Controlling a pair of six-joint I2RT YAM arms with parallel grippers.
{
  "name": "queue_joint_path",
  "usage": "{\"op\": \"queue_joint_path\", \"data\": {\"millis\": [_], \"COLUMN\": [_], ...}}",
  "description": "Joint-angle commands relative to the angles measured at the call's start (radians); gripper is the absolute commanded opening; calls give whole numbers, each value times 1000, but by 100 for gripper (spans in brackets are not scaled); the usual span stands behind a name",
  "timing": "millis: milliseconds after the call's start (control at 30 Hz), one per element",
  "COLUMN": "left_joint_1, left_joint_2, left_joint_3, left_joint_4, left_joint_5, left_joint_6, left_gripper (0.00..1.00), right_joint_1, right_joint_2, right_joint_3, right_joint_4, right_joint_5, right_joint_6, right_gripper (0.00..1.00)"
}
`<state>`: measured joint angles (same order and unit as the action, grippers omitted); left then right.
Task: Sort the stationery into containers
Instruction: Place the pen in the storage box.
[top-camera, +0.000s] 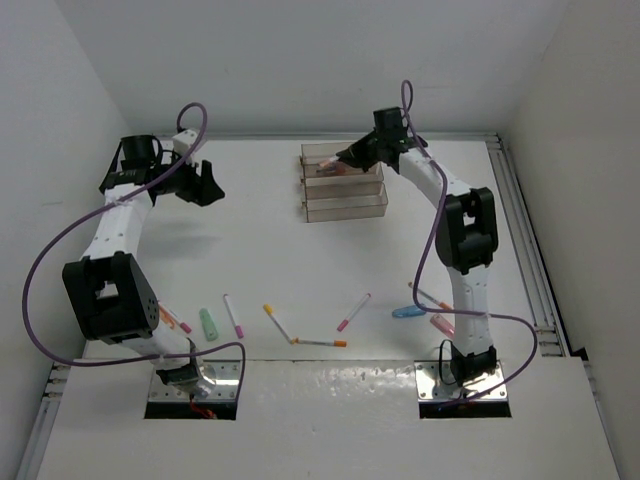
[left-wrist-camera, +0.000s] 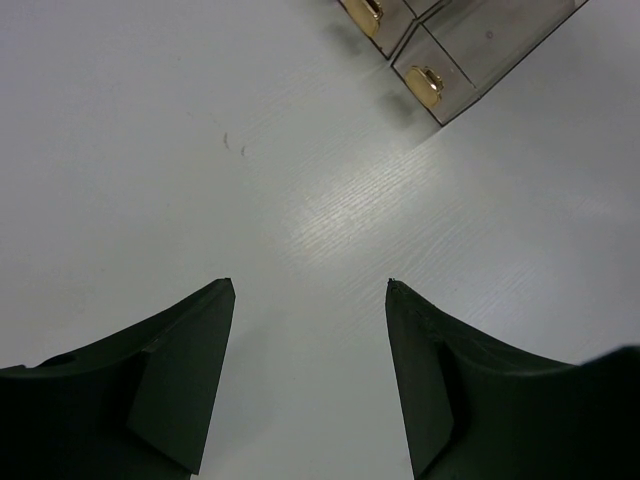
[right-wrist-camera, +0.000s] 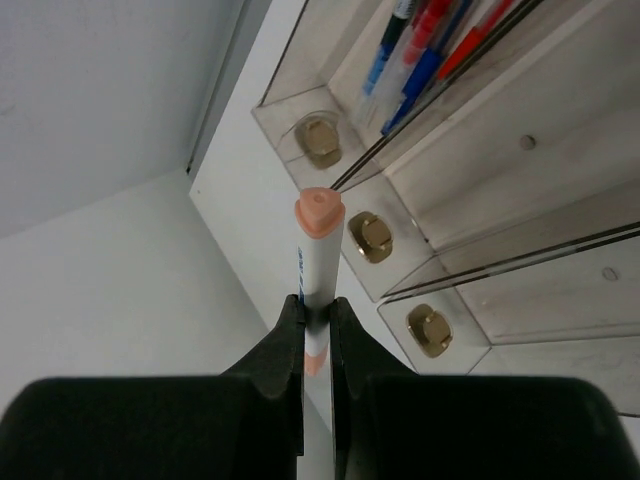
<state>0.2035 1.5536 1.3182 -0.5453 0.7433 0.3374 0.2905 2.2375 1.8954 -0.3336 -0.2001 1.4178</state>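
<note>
The three clear trays (top-camera: 346, 211) stand as a stepped row at the back middle. My right gripper (top-camera: 347, 158) is shut on a white marker with peach-pink ends (right-wrist-camera: 319, 258) and holds it over the trays' left end, the cap (top-camera: 325, 160) pointing left. In the right wrist view the far tray (right-wrist-camera: 300, 60) holds several red and blue pens (right-wrist-camera: 432, 42); the middle tray (right-wrist-camera: 520, 130) shows bare. My left gripper (top-camera: 207, 185) is open and empty above bare table at the back left; the trays' end (left-wrist-camera: 485, 45) shows at the top right of its wrist view.
Loose items lie along the near table: a green piece (top-camera: 208, 323), a pink-capped pen (top-camera: 233, 315), two orange-tipped pens (top-camera: 277, 322) (top-camera: 320, 342), a pink-tipped pen (top-camera: 353, 311), a blue piece (top-camera: 408, 311), and more pens beside each arm base (top-camera: 175, 320) (top-camera: 441, 323).
</note>
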Motion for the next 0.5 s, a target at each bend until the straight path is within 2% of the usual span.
{"op": "queue_joint_path", "data": {"millis": [0, 133, 200, 300, 367, 467], "left_joint_1": [-9, -10, -12, -15, -15, -21], "left_joint_2": [3, -1, -6, -7, -1, 17], "left_joint_3": [44, 42, 41, 49, 59, 75], "left_joint_4": [-19, -18, -16, -5, 17, 47], "left_joint_5": [5, -2, -10, -24, -24, -4], "left_joint_6": [17, 11, 5, 5, -6, -23], "left_gripper": [68, 68, 68, 69, 69, 69], "right_joint_1": [-1, 4, 4, 3, 1, -20], "right_joint_2": [28, 57, 66, 56, 21, -71], "right_joint_3": [28, 33, 28, 13, -10, -90], "right_joint_4": [-15, -24, -44, -54, -45, 5], "right_joint_5": [45, 74, 90, 113, 104, 27], "right_joint_6": [56, 87, 113, 119, 92, 5], "right_gripper": [0, 0, 5, 16, 29, 38]}}
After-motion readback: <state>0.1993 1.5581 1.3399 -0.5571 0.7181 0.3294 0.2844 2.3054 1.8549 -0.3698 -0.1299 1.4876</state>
